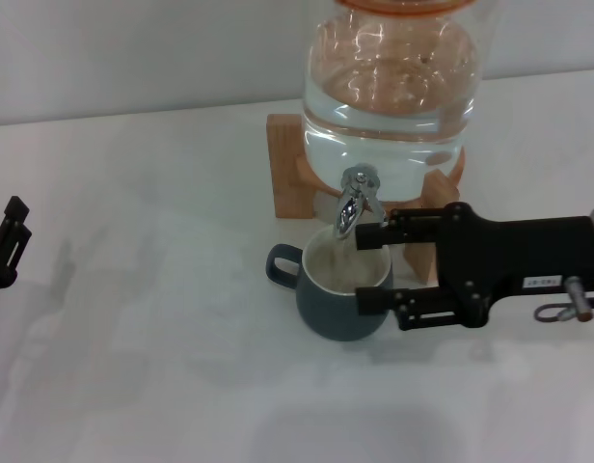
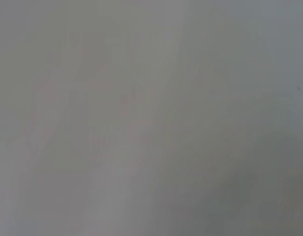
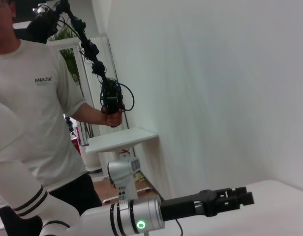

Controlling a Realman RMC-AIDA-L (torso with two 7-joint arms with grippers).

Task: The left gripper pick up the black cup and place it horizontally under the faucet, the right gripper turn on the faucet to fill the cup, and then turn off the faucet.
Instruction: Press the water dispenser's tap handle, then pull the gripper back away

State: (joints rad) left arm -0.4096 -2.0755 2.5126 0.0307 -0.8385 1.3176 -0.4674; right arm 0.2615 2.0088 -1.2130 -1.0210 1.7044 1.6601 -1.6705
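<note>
At the table's (image 1: 162, 289) far left edge sits the left tool (image 1: 10, 246), well apart from everything; whether it is open I cannot tell. The black cup (image 1: 337, 294) stands upright under the faucet (image 1: 353, 198), handle toward the left. The right tool (image 1: 374, 270) reaches in from the right, spread wide, one finger by the spout, one clear of the cup's side, holding nothing.
</note>
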